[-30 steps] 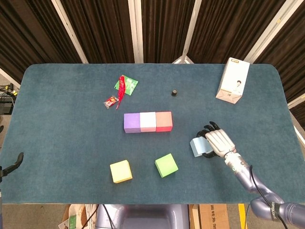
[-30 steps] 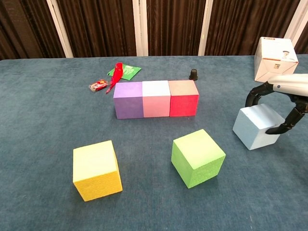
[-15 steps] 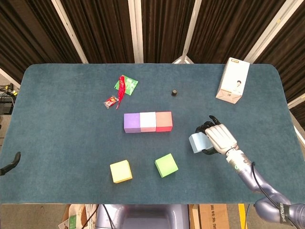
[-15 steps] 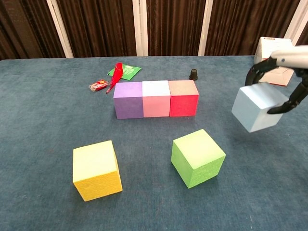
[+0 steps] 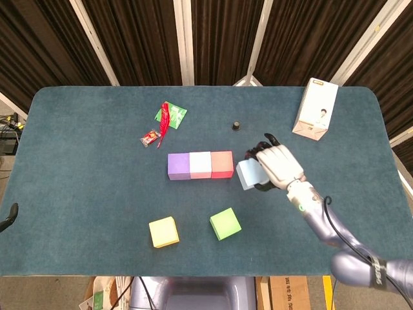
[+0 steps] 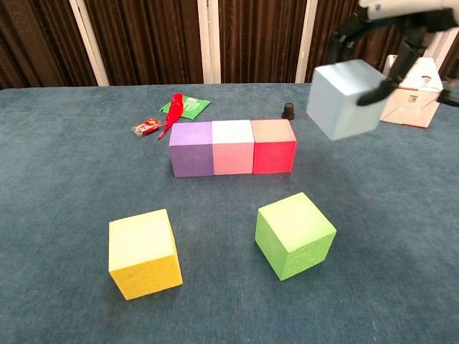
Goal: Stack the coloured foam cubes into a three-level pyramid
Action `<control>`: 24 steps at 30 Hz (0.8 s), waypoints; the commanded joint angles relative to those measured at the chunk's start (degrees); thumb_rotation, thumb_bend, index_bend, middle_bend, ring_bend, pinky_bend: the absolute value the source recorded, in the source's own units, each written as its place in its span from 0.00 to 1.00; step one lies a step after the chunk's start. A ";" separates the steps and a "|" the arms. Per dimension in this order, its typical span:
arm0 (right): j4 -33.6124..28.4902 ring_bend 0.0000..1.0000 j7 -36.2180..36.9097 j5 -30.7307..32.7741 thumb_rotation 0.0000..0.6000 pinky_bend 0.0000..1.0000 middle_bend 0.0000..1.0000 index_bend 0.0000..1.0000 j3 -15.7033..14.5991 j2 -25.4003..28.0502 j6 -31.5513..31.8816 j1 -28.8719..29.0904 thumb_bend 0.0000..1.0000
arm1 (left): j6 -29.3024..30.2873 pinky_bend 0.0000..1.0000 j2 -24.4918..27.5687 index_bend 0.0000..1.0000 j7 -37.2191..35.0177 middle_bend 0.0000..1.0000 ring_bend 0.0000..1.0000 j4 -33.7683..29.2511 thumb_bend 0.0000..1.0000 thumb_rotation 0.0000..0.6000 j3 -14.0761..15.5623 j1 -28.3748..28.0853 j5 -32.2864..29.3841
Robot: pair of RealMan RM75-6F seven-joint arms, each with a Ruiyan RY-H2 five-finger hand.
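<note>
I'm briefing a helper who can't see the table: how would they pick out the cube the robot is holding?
On the blue table, find the row of three cubes at the centre. Just right of its red end, the right hand holds the light blue cube in the air. It is the only pale blue cube, and the only one off the table.

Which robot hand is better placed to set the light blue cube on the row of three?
Right. The right robot hand already holds the light blue cube aloft beside the red cube. The left shows only at the head view's left edge.
</note>
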 commanded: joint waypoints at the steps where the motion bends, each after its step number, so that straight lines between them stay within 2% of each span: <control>1: 2.47 0.20 -7.37 16.83 1.00 0.00 0.44 0.39 1.72 -2.94 -1.60 11.88 0.27 | 0.15 0.00 -0.06 0.10 0.25 0.01 0.00 0.10 0.36 1.00 -0.10 0.06 0.02; 3: 5.63 0.20 -9.52 25.50 1.00 0.00 0.44 0.39 1.22 -5.26 -1.93 17.06 0.27 | 0.47 0.00 -0.23 0.10 0.78 0.01 0.00 0.30 0.36 1.00 -0.35 0.14 -0.13; 6: 9.42 0.20 -12.04 34.76 1.00 0.00 0.44 0.39 0.20 -7.89 -1.71 22.63 0.27 | 0.90 0.00 -0.53 0.10 1.90 0.01 0.00 0.71 0.36 1.00 -0.81 0.22 -0.61; 12: 16.01 0.20 -15.78 47.57 1.00 0.00 0.44 0.39 -1.30 -12.24 -0.03 30.06 0.27 | 0.64 0.00 -0.93 0.10 2.99 0.01 0.00 0.93 0.36 1.00 -1.52 0.13 -1.69; 19: 21.20 0.20 -17.39 55.19 1.00 0.00 0.44 0.39 -0.75 -17.45 4.94 33.64 0.27 | -0.19 0.00 -0.97 0.10 3.26 0.00 0.00 0.83 0.36 1.00 -1.77 0.04 -2.33; 24: 23.57 0.20 -18.80 57.10 1.00 0.00 0.44 0.39 -0.21 -19.90 6.96 34.37 0.27 | -0.56 0.00 -0.70 0.10 2.81 0.00 0.00 0.69 0.36 1.00 -2.06 0.11 -2.75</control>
